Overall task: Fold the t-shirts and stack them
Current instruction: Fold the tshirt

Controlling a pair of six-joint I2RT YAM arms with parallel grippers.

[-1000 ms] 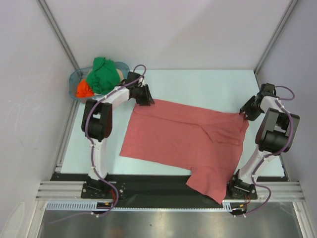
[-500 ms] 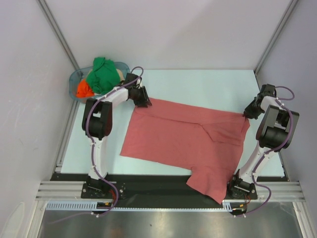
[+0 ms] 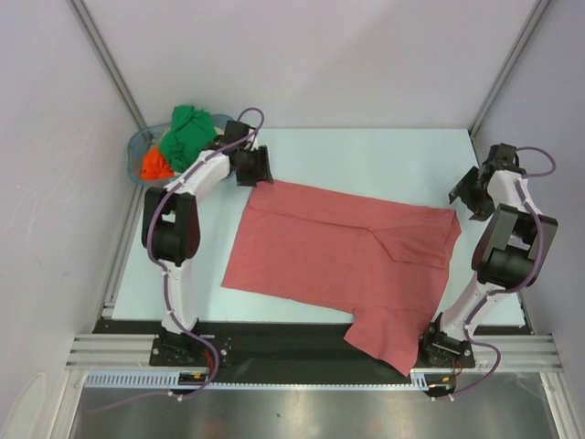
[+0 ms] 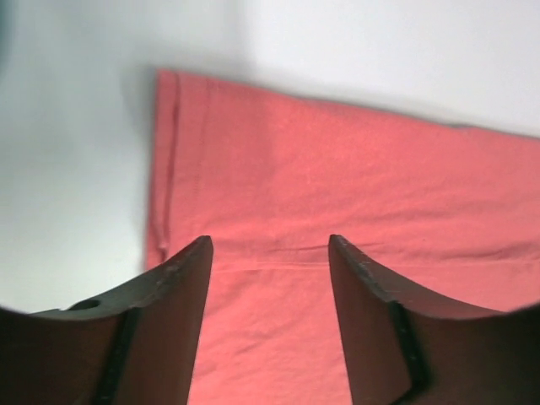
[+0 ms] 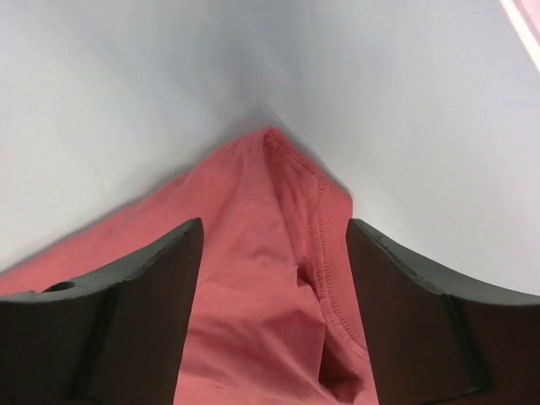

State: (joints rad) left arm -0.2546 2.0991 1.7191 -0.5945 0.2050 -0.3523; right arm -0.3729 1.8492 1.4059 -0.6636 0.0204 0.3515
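Note:
The large salmon-red t-shirt [image 3: 338, 261] lies spread flat on the table, one sleeve hanging over the near edge. My left gripper [image 3: 259, 168] is open just beyond the shirt's far left corner, its fingers apart over the cloth [image 4: 337, 169]. My right gripper [image 3: 468, 197] is open just beyond the shirt's far right corner, whose stitched hem [image 5: 312, 211] lies between the fingers. A bright green shirt [image 3: 187, 135] and an orange one [image 3: 155, 165] are heaped in the tub.
The clear blue-tinted tub [image 3: 137, 146] stands at the table's far left corner, close to my left arm. Grey walls and metal frame posts close in the table on three sides. A black strip runs along the near edge.
Both grippers have let go of the shirt's far corners and drawn back from it, the left toward the tub, the right toward the right wall. The shirt lies almost as before.

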